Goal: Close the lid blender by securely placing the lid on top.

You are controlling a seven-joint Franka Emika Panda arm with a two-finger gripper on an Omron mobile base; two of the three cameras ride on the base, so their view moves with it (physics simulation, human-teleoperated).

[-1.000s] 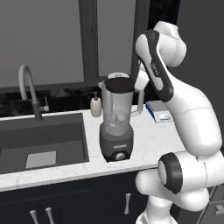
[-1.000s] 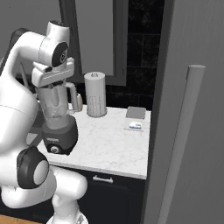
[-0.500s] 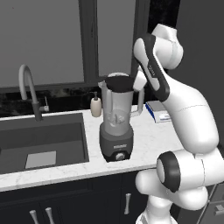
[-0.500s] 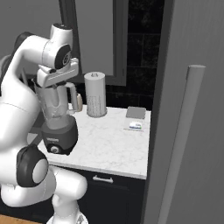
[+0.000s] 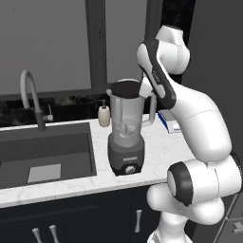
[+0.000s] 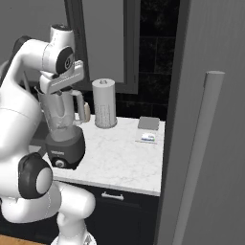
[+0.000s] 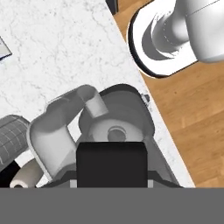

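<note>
The blender stands on the white marble counter just right of the sink, a clear grey jar with a side handle on a dark base with a knob. The black lid lies level at the jar's mouth, and I cannot tell whether it is seated. My gripper hangs directly over the jar, shut on the lid. In the hand view the lid is a black block in my gripper, and beyond it I look down into the jar and past its handle.
A dark sink with a curved faucet lies left of the blender. A beige soap bottle stands behind it. To the right are a paper towel roll, a grey box and a tall grey panel.
The arm has shifted only slightly while the hand stays over the jar's mouth. The gripper has stayed shut on the lid.
</note>
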